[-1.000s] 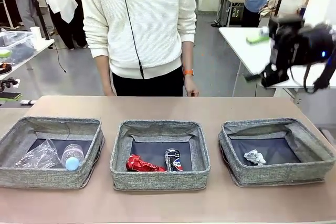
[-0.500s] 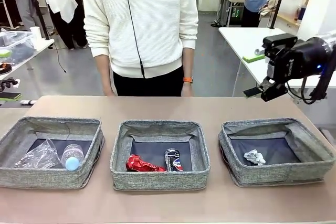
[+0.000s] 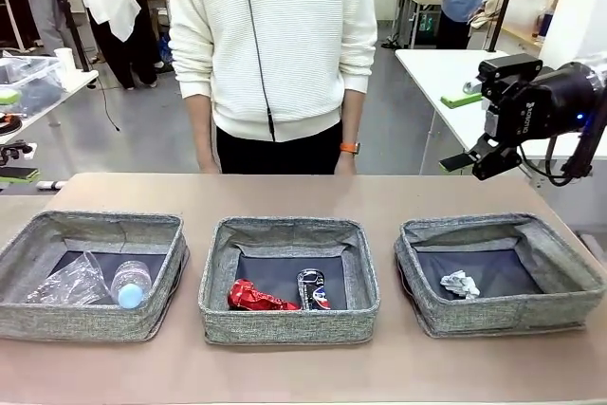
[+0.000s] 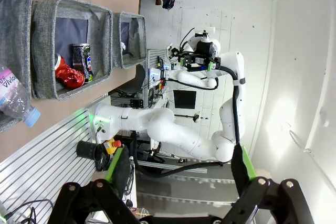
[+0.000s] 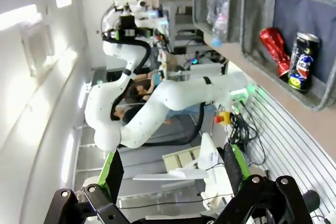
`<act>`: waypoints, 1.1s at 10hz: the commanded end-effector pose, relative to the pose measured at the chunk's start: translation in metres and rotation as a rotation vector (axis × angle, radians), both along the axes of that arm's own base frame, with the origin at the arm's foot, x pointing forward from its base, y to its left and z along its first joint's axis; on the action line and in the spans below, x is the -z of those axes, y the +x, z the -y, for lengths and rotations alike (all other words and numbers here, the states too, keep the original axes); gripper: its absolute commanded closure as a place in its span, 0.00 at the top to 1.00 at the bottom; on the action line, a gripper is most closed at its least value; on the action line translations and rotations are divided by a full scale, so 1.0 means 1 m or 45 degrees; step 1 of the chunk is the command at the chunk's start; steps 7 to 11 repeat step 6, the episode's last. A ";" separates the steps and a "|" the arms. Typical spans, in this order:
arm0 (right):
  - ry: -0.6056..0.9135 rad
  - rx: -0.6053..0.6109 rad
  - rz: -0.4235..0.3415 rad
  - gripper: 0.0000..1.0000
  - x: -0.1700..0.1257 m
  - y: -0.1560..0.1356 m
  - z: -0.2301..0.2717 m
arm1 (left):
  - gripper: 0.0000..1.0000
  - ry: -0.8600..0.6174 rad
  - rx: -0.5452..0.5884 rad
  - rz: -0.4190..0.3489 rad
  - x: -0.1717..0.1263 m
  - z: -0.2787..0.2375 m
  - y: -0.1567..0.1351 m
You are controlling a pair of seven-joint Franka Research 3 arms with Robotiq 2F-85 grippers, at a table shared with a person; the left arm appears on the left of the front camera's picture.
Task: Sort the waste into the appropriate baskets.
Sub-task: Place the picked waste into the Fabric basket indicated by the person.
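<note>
Showing "Viva"-like pink-purple print: the clear bottle's label point(image 4: 6, 83).

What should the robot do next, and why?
Probably just pull the right end effector back to rest. It is open and empty, raised beyond the right basket; the bottle, bag, both cans and paper wad already lie in baskets.

A tan table point(image 3: 285, 192) carries 3 grey woven baskets in a row. The left basket point(image 3: 38, 320), middle basket point(image 3: 285, 324) and right basket point(image 3: 560, 305) sit apart, none touching.
</note>
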State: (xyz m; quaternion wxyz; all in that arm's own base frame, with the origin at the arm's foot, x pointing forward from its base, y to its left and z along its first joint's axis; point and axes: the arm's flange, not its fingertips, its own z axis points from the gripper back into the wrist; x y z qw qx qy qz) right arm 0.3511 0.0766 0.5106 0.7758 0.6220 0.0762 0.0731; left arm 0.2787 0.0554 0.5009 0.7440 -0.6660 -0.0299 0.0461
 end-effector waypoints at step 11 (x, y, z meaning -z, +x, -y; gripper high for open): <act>0.032 -0.004 0.023 1.00 0.000 0.000 0.000 | 1.00 -0.013 0.008 0.025 -0.002 0.000 -0.001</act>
